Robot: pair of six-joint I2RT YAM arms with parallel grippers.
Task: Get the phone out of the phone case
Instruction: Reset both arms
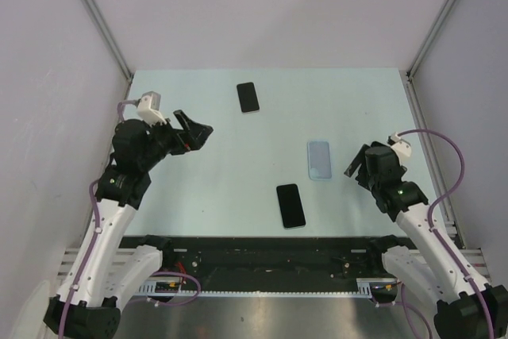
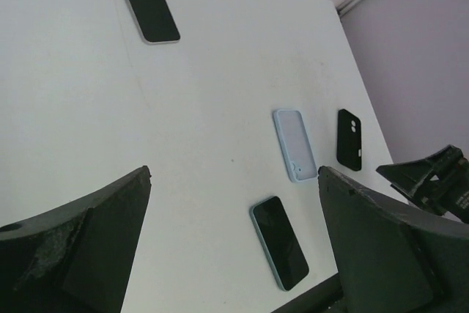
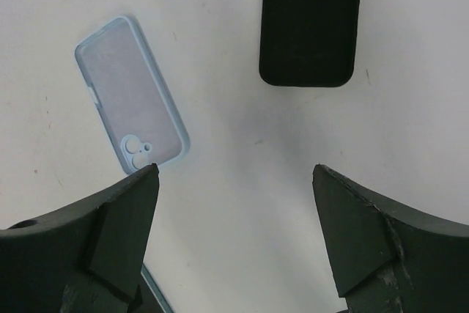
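Note:
A black-screened phone in a light blue case (image 1: 290, 206) lies face up near the table's front middle; it also shows in the left wrist view (image 2: 280, 242). My left gripper (image 1: 194, 129) is open and empty, raised over the left side of the table, well away from it (image 2: 234, 174). My right gripper (image 1: 357, 166) is open and empty at the right, over bare table (image 3: 236, 170). Only a sliver of the cased phone's rim (image 3: 157, 295) shows at the bottom left of the right wrist view.
An empty light blue case (image 1: 318, 159) lies inside up just left of my right gripper (image 3: 132, 97) (image 2: 295, 144). A black case (image 3: 311, 20) lies beyond it (image 2: 349, 149), hidden in the top view. A second phone with a pale edge (image 1: 248, 98) lies at the far middle (image 2: 148, 5).

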